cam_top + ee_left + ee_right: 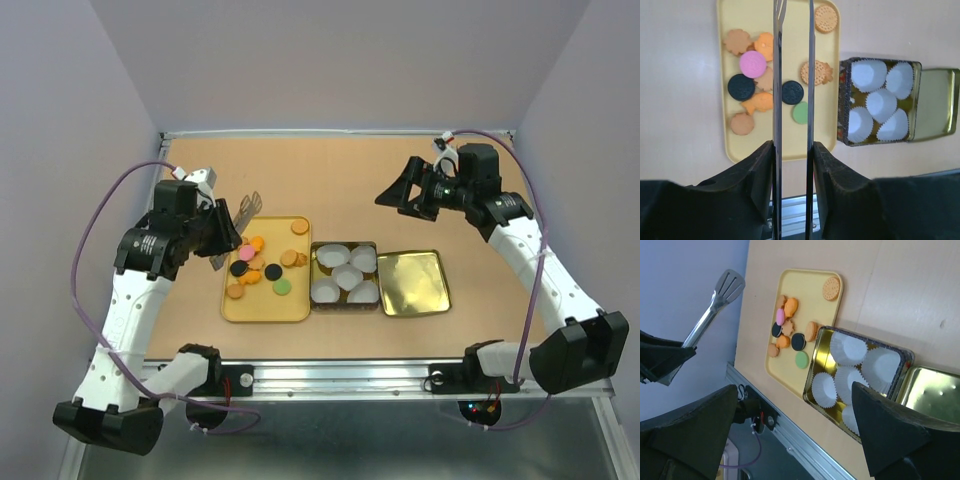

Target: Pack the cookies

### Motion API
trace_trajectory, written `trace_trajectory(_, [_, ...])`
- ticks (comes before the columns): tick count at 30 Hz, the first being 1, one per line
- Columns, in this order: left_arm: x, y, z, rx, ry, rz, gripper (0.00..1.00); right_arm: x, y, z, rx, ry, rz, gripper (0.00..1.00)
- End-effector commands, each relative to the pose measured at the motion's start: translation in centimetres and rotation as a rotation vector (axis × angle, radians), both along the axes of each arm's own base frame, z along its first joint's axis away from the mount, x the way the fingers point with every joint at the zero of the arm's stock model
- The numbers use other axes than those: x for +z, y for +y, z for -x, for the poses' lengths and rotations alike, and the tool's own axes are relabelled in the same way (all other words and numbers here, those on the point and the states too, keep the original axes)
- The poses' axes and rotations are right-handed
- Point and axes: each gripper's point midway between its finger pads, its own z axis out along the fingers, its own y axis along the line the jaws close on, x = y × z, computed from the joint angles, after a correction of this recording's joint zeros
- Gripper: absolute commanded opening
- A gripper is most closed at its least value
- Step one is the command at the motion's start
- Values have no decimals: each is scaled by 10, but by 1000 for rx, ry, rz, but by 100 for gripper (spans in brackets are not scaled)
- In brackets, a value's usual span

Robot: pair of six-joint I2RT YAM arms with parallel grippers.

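Several cookies (262, 268), mostly orange with a few black, one pink and one green, lie on a yellow tray (265, 305). My left gripper (222, 240) is shut on metal tongs (245, 210) that point over the tray's far left edge. In the left wrist view the two tong arms (777, 100) run apart over the cookies (752, 64), held between my fingers (822, 165). My right gripper (395, 200) is open and empty, raised over the back right. Its view shows the cookies (790, 330) and the tongs (715, 305).
An open gold tin (345, 275) with several white fluted paper cups stands right of the tray. Its lid (412, 282) lies upside down to the right. The metal rail (330, 375) runs along the near table edge.
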Motion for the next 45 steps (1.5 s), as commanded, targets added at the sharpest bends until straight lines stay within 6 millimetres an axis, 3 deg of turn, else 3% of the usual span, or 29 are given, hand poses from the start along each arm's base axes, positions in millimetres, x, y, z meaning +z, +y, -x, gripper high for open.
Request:
trace_trajectory(1, [-16, -20, 0, -100, 37, 46, 45, 12, 0, 13, -1, -48, -26, 100])
trace_trajectory(8, [-42, -31, -14, -128, 84, 11, 47, 6, -5, 28, -16, -36, -27, 100])
trace_trajectory(12, [-53, -12, -14, -27, 148, -86, 48, 9, -7, 34, -27, -45, -31, 100])
trace_trajectory(21, [-54, 1, -17, 53, 171, -138, 52, -1, -9, 41, -24, -28, -23, 100])
trace_trajectory(33, [-82, -11, -23, 1, 236, -198, 52, -7, -12, 48, -17, -28, -11, 100])
trace_trajectory(45, [-95, -11, -22, 9, 274, -236, 55, -15, -17, 54, -33, -21, 14, 100])
